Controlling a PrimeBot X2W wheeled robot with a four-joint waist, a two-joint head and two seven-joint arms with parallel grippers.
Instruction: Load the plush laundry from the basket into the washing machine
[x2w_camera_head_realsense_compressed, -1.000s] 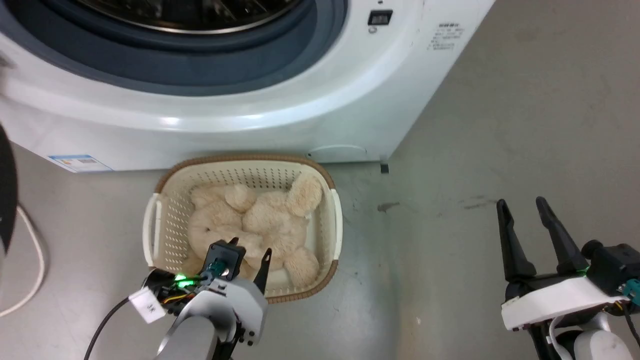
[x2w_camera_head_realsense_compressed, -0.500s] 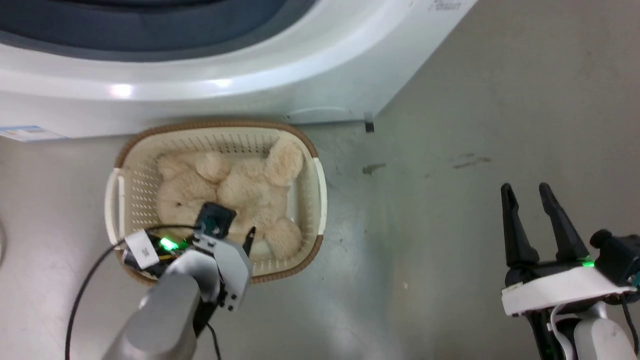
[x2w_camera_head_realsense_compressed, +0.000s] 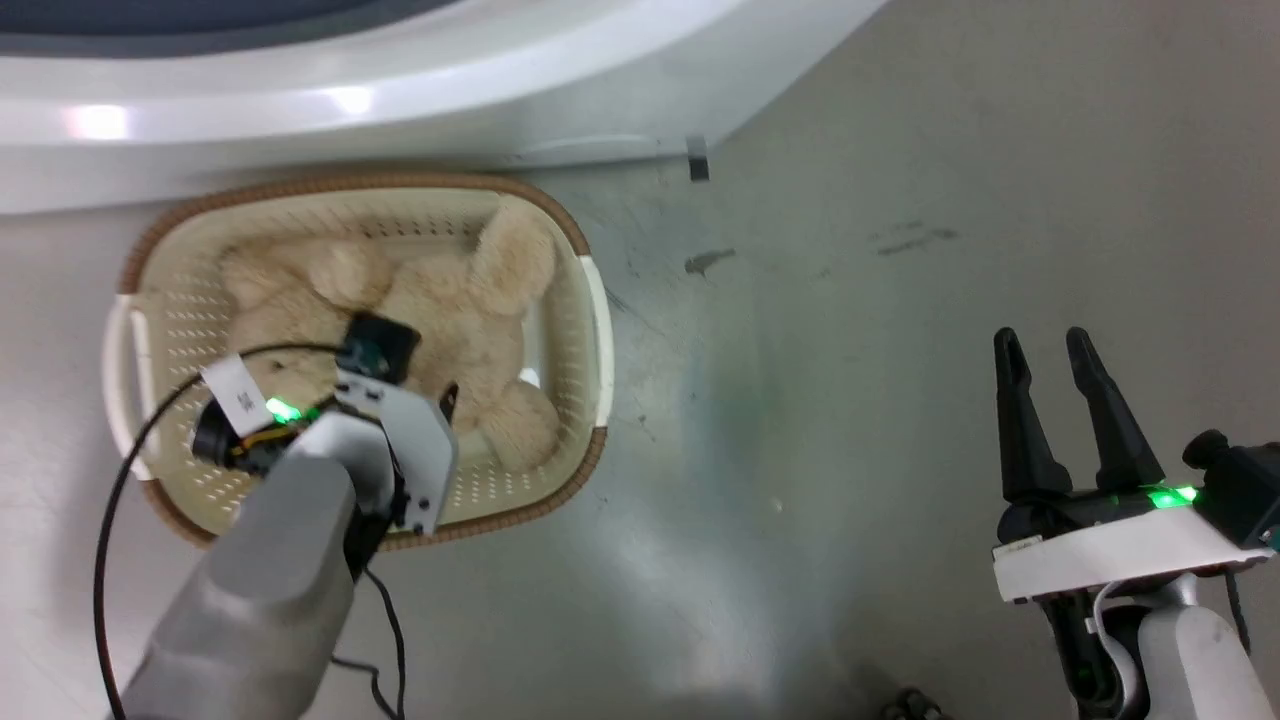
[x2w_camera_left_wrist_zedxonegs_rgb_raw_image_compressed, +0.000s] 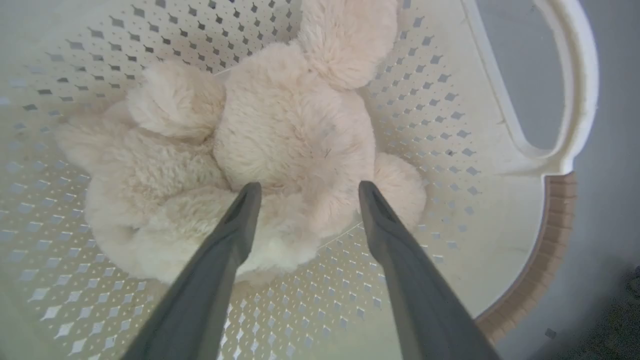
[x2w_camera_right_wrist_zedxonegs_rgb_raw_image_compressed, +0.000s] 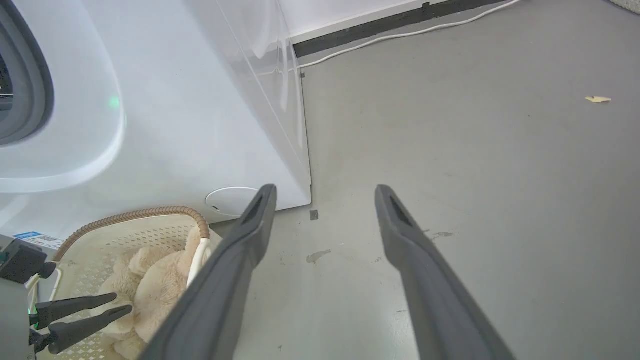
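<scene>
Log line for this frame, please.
phase: reach | left pincer: open above plush toy in basket | right pincer: open, over floor

Grey floor (x2w_camera_head_realsense_compressed: 850, 450) with a dark smudge (x2w_camera_head_realsense_compressed: 708, 262), a white cable (x2w_camera_right_wrist_zedxonegs_rgb_raw_image_compressed: 400, 35) along the black skirting (x2w_camera_right_wrist_zedxonegs_rgb_raw_image_compressed: 380, 22), a pale scrap (x2w_camera_right_wrist_zedxonegs_rgb_raw_image_compressed: 598, 99)

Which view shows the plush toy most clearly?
The left wrist view: the plush toy lies close and sharp, beyond the open left hand. The head view shows it partly covered by the left arm. The right wrist view shows a small part at lower left.
</scene>
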